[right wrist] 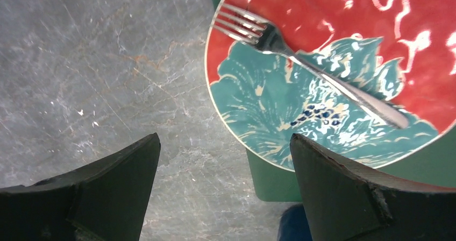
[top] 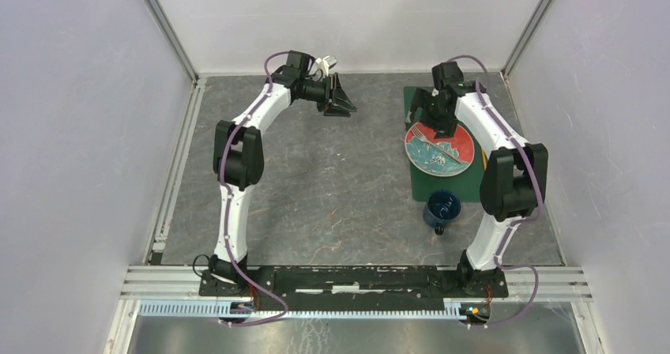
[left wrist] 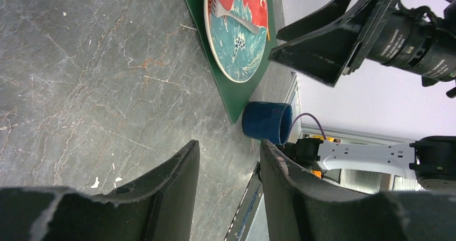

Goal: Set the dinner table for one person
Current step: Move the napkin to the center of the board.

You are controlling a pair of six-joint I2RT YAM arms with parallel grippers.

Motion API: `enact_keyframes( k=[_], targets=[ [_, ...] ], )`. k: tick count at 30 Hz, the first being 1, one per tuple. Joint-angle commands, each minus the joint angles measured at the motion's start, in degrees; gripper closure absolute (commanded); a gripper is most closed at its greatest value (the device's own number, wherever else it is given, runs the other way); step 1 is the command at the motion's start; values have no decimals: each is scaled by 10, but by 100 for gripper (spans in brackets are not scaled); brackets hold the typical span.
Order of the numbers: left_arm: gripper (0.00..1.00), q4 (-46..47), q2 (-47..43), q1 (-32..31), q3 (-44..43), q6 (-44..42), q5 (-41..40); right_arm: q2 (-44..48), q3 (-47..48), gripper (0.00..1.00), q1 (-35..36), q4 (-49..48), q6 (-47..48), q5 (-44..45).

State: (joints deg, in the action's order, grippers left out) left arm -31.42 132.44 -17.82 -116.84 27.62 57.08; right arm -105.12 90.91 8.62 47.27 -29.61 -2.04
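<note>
The dinner table (top: 332,188) is a dark grey veined slab. On its right lies a green placemat (top: 468,184) bearing a red and teal plate (top: 454,160). A silver fork (right wrist: 317,71) lies across the plate, tines toward the back left. A blue mug (top: 441,208) stands at the placemat's near left corner. My right gripper (right wrist: 225,137) hangs open above the plate's left edge (right wrist: 269,106), with nothing between its fingers. My left gripper (top: 345,105) is at the back centre, raised and turned toward the plate (left wrist: 242,58), jaws apart and empty.
White walls with metal corner rails close the table in at the back and both sides. The arms' base rail (top: 348,279) runs along the near edge. In the left wrist view the mug (left wrist: 266,122) sits beyond my left gripper (left wrist: 229,144), with my right gripper (left wrist: 277,44) above the placemat (left wrist: 236,98).
</note>
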Motion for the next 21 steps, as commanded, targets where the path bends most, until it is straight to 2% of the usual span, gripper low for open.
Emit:
enact_keyframes(
  k=[1,10,17,21],
  targets=[
    [47,8,17,-3,-27,15,21,-12,7,2,32,-4,-4,-2],
    [48,41,41,-3,-25,44,18,-35,22,2,-16,49,-5,58],
    [52,201,60,-15,-5,166,17,-49,53,2,-70,57,-3,92],
    [57,280,90,-34,-45,247,32,-63,63,2,-102,54,3,92]
  ],
)
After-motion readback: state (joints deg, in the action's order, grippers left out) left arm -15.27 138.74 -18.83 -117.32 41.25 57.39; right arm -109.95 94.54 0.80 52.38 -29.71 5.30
